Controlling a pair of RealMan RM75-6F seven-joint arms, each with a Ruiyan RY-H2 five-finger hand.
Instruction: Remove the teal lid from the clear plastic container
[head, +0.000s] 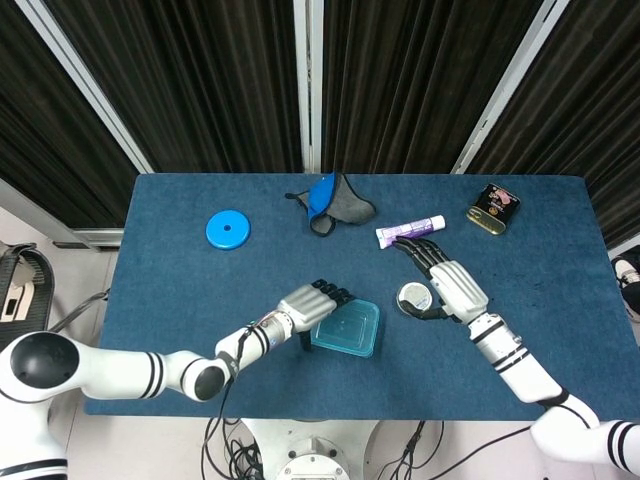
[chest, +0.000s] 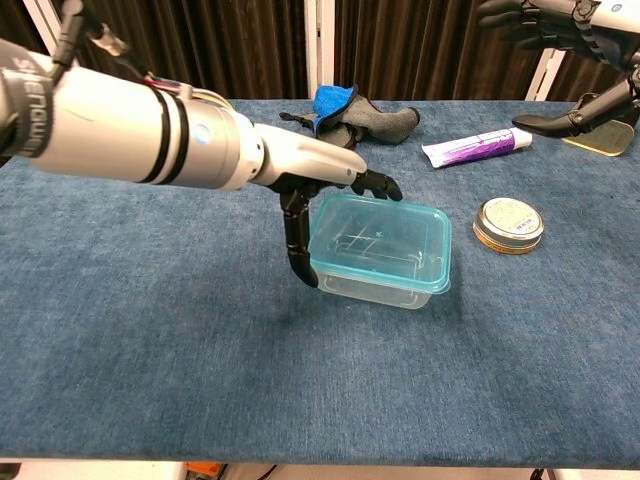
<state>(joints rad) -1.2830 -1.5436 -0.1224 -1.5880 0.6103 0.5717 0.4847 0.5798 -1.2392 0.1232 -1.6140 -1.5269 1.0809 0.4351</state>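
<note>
The clear plastic container stands near the table's front middle with its teal lid seated on it. My left hand is at the container's left end. Its fingers reach over the lid's left rear edge, and the thumb hangs down beside the left wall. I cannot tell whether it touches. My right hand hovers, fingers spread and empty, above and right of the container, over a round tin.
On the blue table lie a blue disc at the left, a blue-grey cloth at the back, a purple-white tube and a dark sardine can at the back right.
</note>
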